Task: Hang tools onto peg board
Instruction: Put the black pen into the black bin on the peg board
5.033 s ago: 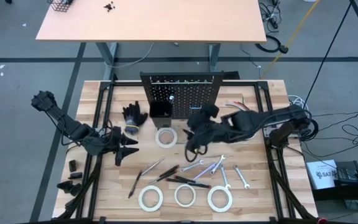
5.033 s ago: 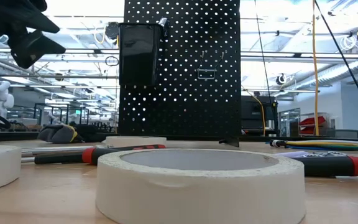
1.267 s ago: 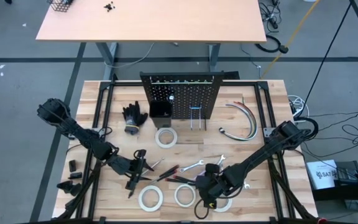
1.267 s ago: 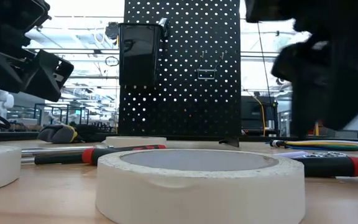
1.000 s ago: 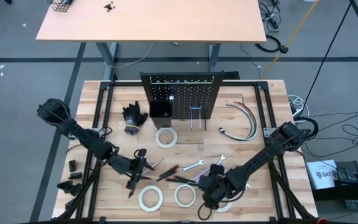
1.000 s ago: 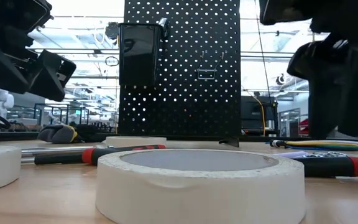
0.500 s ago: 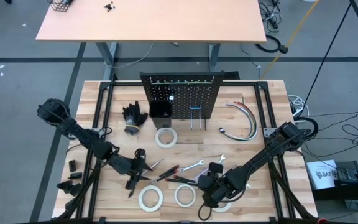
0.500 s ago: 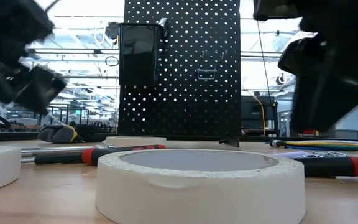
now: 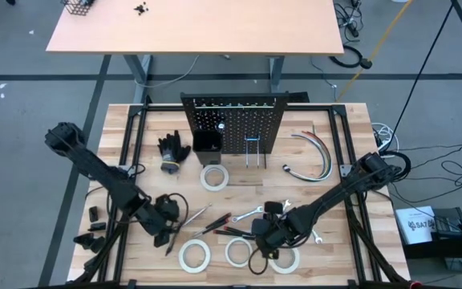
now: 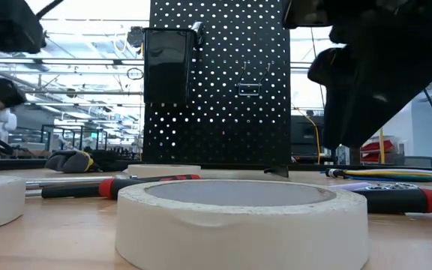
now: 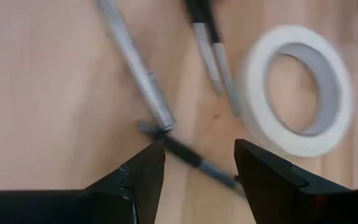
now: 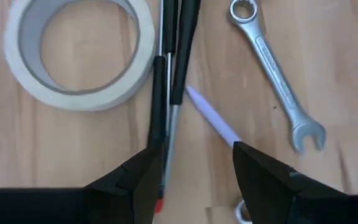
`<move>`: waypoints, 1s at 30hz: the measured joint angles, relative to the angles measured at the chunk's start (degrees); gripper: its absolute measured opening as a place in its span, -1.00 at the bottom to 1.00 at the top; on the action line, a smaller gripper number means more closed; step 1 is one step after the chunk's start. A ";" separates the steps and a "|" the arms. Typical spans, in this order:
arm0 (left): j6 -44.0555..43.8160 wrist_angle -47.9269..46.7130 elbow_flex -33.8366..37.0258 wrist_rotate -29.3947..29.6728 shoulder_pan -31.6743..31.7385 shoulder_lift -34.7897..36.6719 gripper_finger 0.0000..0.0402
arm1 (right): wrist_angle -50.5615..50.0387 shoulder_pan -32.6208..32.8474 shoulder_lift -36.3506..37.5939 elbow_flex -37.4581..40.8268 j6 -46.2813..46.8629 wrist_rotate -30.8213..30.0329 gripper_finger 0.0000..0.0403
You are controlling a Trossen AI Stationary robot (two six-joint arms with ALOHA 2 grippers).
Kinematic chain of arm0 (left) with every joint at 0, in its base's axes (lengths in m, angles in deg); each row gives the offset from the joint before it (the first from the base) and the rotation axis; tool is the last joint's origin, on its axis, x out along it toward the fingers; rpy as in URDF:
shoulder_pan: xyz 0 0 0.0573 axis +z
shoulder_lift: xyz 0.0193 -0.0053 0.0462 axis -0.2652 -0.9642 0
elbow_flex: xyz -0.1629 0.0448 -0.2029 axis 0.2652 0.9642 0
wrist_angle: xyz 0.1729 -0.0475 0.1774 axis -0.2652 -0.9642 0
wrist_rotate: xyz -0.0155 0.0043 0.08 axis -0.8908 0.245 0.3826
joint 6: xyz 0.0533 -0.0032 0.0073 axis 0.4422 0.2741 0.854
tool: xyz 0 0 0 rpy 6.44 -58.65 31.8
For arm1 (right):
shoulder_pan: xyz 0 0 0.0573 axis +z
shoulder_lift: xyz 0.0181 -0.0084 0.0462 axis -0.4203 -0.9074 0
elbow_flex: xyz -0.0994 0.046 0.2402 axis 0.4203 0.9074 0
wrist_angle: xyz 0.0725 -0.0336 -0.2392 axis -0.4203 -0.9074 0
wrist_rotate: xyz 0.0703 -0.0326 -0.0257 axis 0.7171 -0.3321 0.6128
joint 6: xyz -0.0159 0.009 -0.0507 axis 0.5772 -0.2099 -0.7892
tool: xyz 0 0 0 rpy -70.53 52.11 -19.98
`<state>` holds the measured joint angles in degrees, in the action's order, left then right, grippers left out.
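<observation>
The black peg board [image 9: 235,122] stands upright at the table's far middle, with an empty two-pronged hook on its front. Wrenches [image 9: 251,214], screwdrivers [image 9: 235,233] and white tape rolls [image 9: 194,255] lie flat on the near half of the table. My left gripper [image 11: 199,152] hovers open, pointing steeply down over a thin dark shaft [image 11: 188,154] beside a silver tool [image 11: 135,62] and a tape roll [image 11: 297,87]. My right gripper [image 12: 196,155] hovers open over two black screwdriver handles [image 12: 174,62], between a tape roll [image 12: 79,50] and a wrench [image 12: 275,68].
Black gloves [image 9: 172,152] lie left of the board and curved grey hoses [image 9: 315,152] lie to its right. Another tape roll [image 9: 213,177] sits in front of the board. In the low view a tape roll [image 10: 242,217] fills the foreground. Small black parts [image 9: 95,221] lie at the near left.
My left gripper has rolled about its own axis, tipped more steeply downward and shifted a little toward the table's near edge while descending. My right gripper has moved down and toward the table's near edge over the screwdrivers. The tools on the table have stayed in place.
</observation>
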<state>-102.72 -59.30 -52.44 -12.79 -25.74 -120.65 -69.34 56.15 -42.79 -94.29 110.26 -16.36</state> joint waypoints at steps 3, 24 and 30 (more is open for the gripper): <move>-4.67 -5.57 -3.46 2.53 -1.06 0.00 -0.02 | -0.60 -1.60 0.00 0.00 -2.13 0.06 -0.07; -21.02 -14.05 -5.66 7.16 -1.92 -0.88 -0.02 | -6.10 -6.97 1.19 0.23 -15.21 -0.46 -0.07; -25.75 -14.23 -5.64 6.98 -1.12 -3.02 -0.02 | -6.81 -4.65 8.72 8.31 -16.43 -1.95 -0.07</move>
<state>-128.46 -73.53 -58.08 -5.82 -26.86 -123.67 -76.15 51.50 -34.07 -85.98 93.83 -18.31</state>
